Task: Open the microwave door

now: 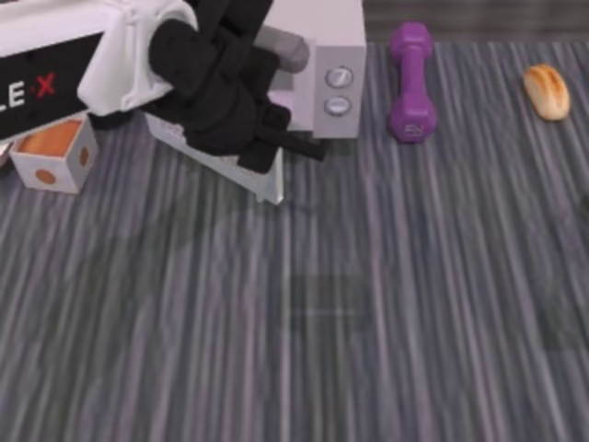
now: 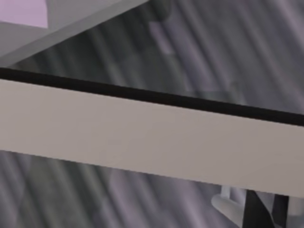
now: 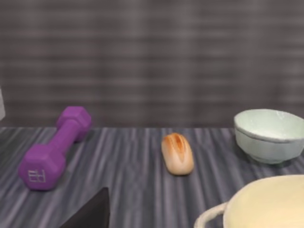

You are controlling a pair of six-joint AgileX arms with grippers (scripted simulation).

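On the striped grey table (image 1: pixel 368 322), the microwave door (image 1: pixel 253 175) stands ajar at the left hand (image 1: pixel 290 143), grip unclear.

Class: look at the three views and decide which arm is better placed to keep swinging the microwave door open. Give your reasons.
Left. The left gripper is at the partly open microwave door, in front of the microwave. The right arm does not show in the top view; its wrist camera faces the dumbbell and bread roll, away from the door.
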